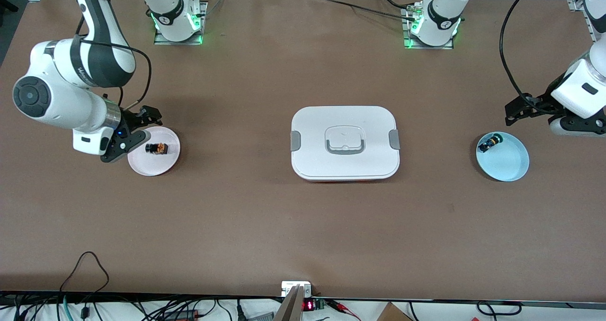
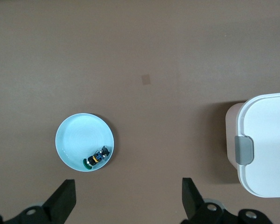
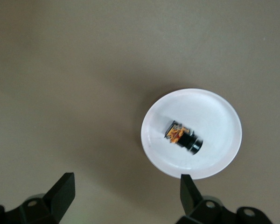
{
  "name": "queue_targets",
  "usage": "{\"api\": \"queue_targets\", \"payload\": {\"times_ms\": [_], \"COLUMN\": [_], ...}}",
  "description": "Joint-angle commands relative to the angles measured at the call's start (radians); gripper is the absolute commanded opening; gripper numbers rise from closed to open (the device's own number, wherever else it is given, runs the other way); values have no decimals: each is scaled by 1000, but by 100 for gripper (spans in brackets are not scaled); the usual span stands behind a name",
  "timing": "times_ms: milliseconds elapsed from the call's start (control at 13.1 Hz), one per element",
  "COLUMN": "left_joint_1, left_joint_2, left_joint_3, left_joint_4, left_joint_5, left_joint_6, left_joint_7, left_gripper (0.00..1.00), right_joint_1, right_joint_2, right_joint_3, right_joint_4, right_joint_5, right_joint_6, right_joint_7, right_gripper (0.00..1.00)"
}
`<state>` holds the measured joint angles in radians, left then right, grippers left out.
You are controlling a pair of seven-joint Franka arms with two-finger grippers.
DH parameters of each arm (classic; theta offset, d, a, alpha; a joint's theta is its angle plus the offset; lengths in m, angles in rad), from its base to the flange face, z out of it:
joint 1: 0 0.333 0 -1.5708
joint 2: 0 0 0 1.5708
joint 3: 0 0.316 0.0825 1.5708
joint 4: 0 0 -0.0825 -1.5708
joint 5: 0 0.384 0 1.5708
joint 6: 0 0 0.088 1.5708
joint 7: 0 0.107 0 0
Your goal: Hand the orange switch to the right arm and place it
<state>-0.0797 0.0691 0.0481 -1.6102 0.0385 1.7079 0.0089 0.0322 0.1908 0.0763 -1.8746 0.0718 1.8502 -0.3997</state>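
Right claw (image 1: 142, 122) overlaps white plate's (image 1: 163, 167) rim.

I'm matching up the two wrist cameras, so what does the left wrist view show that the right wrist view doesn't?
Only the left wrist view shows the light blue dish holding the green-capped switch, plus a corner of the white lidded box. Only the right wrist view shows the white dish with the orange switch lying in it. Both show bare brown table and their own open gripper low in frame: left gripper, right gripper, holding nothing.
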Motion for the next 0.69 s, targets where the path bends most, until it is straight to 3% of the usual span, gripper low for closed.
{"api": "queue_targets", "payload": {"times_ms": [0, 153, 306, 460, 613], "left_joint_1": [5, 6, 6, 6, 6], "left_joint_2": [-3, -3, -5, -5, -5], "left_joint_3": [-4, -4, -4, -1, 2], "left_joint_4": [15, 15, 15, 15, 13], "left_joint_5": [-16, -16, -16, -16, -16], "left_joint_6": [-20, -20, -20, -24, -25], "left_joint_7": [6, 8, 8, 8, 8], "left_gripper": [100, 100, 100, 100, 100], "right_joint_1": [0, 3, 40, 34, 14], "right_joint_2": [-19, -22, -37, -56, -65], "right_joint_3": [-3, -1, -1, -13, -21], "right_joint_4": [102, 202, 277, 287, 288], "right_joint_5": [25, 23, 7, 9, 3], "right_joint_6": [-203, -363, -431, -395, -271], "right_joint_7": [143, 260, 300, 292, 303], "right_gripper": [100, 100, 100, 100, 100]}}
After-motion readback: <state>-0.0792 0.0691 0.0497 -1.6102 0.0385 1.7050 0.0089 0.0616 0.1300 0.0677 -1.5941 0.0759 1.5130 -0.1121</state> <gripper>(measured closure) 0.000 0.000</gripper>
